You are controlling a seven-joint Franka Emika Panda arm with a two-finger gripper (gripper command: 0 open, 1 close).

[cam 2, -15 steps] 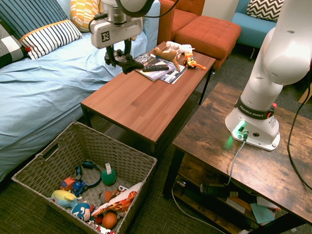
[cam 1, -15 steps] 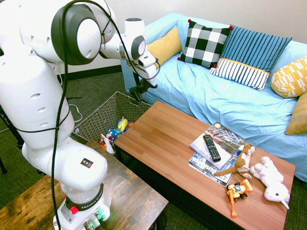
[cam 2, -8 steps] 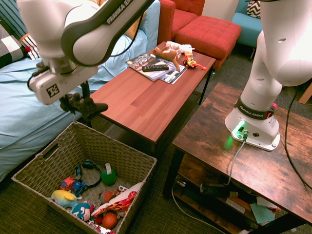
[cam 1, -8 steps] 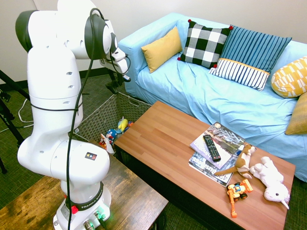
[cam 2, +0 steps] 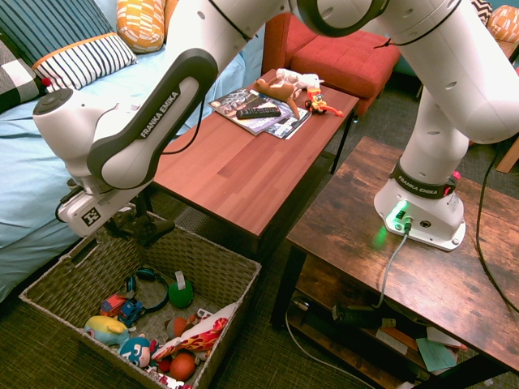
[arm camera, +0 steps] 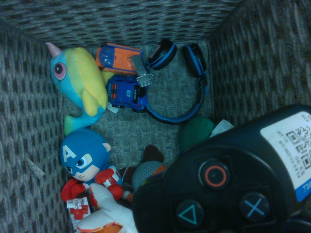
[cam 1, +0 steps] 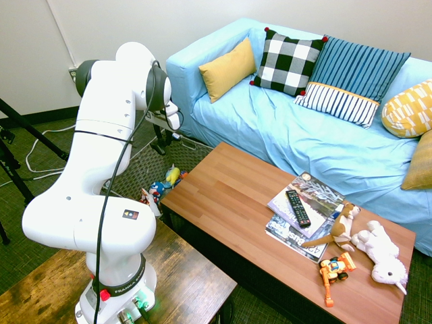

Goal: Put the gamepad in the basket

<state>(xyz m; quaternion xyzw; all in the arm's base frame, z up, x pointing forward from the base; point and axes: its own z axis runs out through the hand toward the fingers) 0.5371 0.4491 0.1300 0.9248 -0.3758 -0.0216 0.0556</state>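
Observation:
My gripper point(cam 2: 139, 227) is shut on the black gamepad point(cam 2: 154, 233) and holds it just above the far rim of the wicker basket point(cam 2: 237, 274), over its inside. The wrist view looks straight down into the basket point(arm camera: 121, 19). There the gamepad point(arm camera: 228, 182) fills the lower right, showing its circle, triangle and cross buttons and a white label with a blue edge. In the first exterior view the gripper point(cam 1: 160, 143) hangs behind the bent arm, above the basket point(cam 1: 131, 177), which the arm partly hides.
The basket holds a blue-yellow plush point(arm camera: 82, 82), a Captain America doll point(arm camera: 80, 158), blue headphones point(arm camera: 180, 82), toy cars point(arm camera: 124, 92) and balls. Beside it stands the wooden coffee table point(cam 2: 235, 170) with magazines, a TV remote point(cam 1: 298, 208) and toys. A blue sofa point(cam 1: 324, 145) lies behind.
The arm has swung from the coffee table's end across to the basket and dropped lower, carrying the gamepad the whole way.

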